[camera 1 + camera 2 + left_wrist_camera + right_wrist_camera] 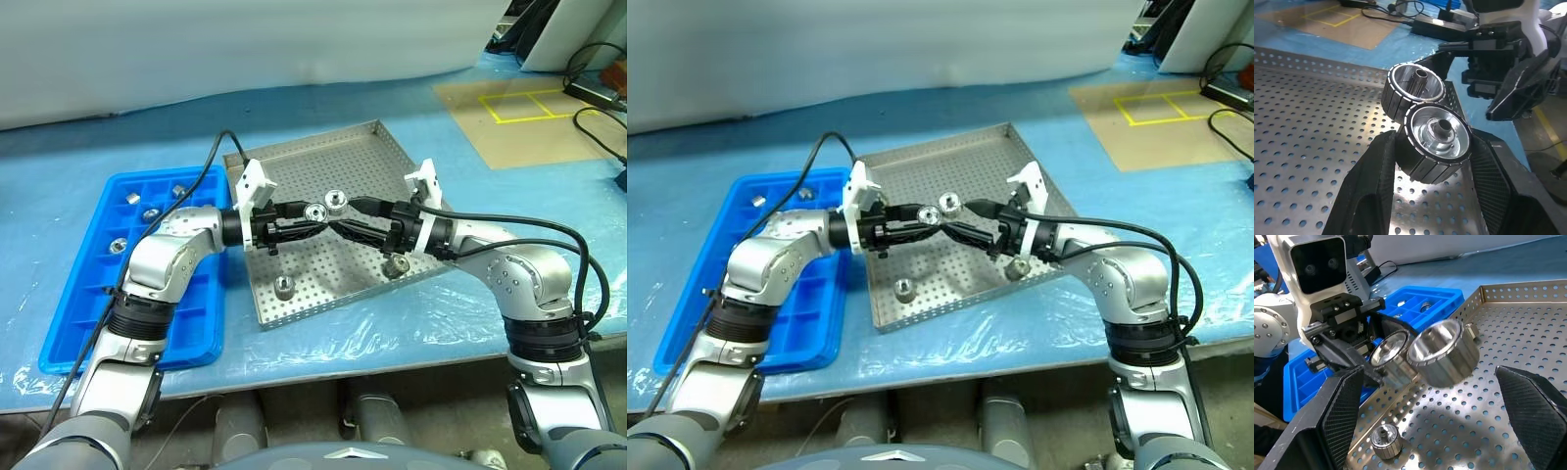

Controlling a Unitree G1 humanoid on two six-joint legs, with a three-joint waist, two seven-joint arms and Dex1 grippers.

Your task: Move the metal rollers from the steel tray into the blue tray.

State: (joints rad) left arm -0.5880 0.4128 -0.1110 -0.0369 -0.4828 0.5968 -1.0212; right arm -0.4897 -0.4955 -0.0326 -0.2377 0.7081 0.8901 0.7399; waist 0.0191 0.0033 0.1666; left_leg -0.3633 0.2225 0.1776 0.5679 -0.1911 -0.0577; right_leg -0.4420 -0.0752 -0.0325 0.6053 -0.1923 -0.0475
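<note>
Meeting nose to nose above the middle of the steel tray (362,157), the two hands face each other with two metal rollers between them. The left hand (312,215) is closed on one roller (315,211), its fingers (1382,166) pressing the ribbed sides. A second roller (335,202) sits touching the first, just beyond it; whether anything grips it cannot be told. The right hand (340,217) stands wide, its fingers (1342,401) spread well apart on either side of the pair. Two more rollers rest on the perforated floor: one (283,287) near the front rim, another (397,265) under the right wrist. The blue tray (88,323) lies beside the steel tray on the left of the bench (323,108), with several rollers (118,245) already in its compartments.
</note>
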